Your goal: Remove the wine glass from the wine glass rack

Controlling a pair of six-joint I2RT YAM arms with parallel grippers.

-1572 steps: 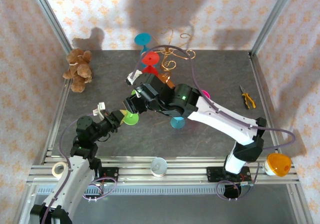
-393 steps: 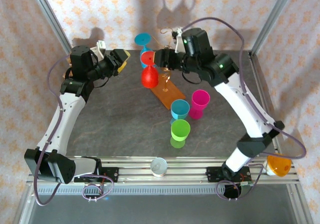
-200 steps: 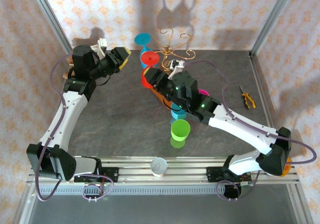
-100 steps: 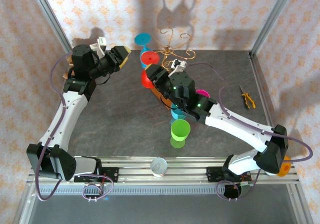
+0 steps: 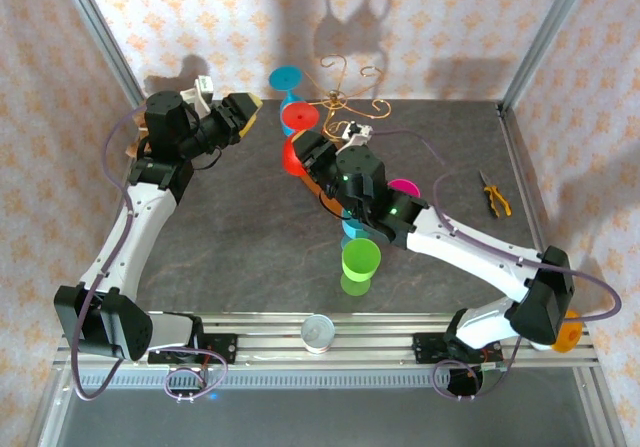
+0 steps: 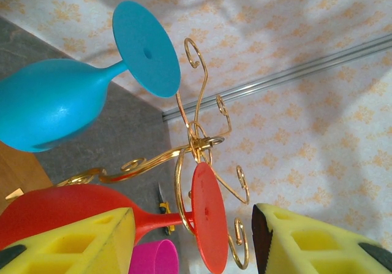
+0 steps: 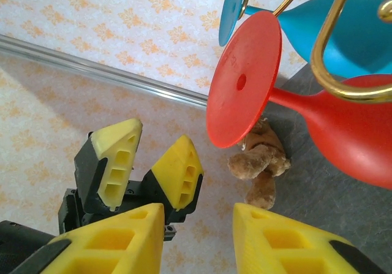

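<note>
The right arm lies across the wine glass rack (image 5: 338, 89) in the top view. Its brown wooden base is almost wholly hidden under the arm, and the thin gold wire curls stand clear just beyond the right gripper (image 5: 303, 149). The red wine glass (image 5: 298, 119) hangs tilted on the rack, stem caught in a wire loop, with its smooth matte foot disc toward the left gripper (image 5: 245, 115). Its bowl is touching or just beside the right gripper's tips; from above I cannot tell which. In the right wrist view the right gripper (image 7: 199, 216) is spread, its blocky yellow foam fingers (image 7: 104, 240) apart with nothing between them. The red wine glass (image 7: 245, 78) sits just above and ahead, its bowl cut off at the frame edge. The blue wine glass (image 7: 343, 19) hangs behind it, farther from the gripper and partly crossed by gold wire. A furry brown teddy bear (image 7: 260, 163) shows past the red foot, its legs hard to make out. The left gripper (image 7: 144, 167) faces the right one from well apart, spread and empty. In the left wrist view the red bowl is half hidden behind a yellow finger (image 6: 67, 243), and the foot disc lies ahead of the left gripper (image 6: 193, 213), apart from it. A green glass (image 5: 361, 257), teal glass (image 5: 350, 229) and magenta glass (image 5: 405, 184) stand upright on the grey stone-patterned table (image 5: 230, 237) beside the right forearm, the teal and magenta ones partly covered.
</note>
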